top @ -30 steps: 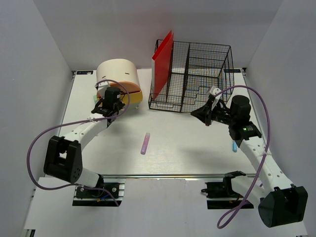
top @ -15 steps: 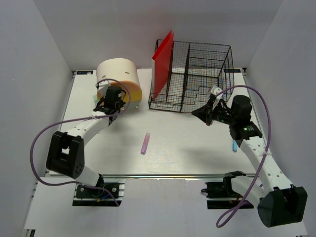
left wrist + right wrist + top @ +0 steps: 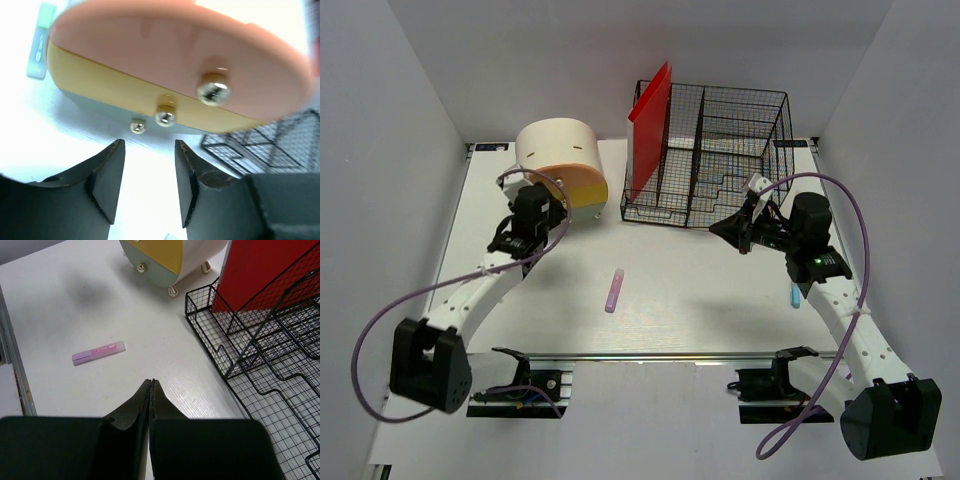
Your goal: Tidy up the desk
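White desk (image 3: 700,310), black wire basket (image 3: 698,150), red board (image 3: 650,125) — pink marker (image 3: 614,290)

left gripper (image 3: 149,150) jaws now apart, backed off nearer and left from drawer box (image 3: 558,150), left elbow (image 3: 425,362) swung toward near-left corner

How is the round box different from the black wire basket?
The round box is solid, cream and orange; the wire basket is black and see-through. The box is rounded with little metal knobs; the basket is square-cornered and open on top, with a red folder standing in it. Both sit at the far side of the desk.
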You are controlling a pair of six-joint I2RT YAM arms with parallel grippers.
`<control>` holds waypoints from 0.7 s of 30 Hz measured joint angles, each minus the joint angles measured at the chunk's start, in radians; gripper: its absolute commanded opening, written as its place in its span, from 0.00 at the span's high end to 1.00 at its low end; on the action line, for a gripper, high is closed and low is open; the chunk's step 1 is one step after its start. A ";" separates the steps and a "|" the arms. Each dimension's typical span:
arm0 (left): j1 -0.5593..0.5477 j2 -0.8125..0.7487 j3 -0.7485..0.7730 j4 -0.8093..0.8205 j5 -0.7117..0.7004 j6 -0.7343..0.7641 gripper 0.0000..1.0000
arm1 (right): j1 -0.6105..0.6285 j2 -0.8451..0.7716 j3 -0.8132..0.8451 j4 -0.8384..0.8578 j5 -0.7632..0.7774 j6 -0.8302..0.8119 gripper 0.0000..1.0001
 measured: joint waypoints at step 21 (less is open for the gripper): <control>0.092 -0.092 -0.375 0.264 0.339 -0.159 0.58 | -0.020 -0.001 0.000 0.000 -0.023 -0.014 1.00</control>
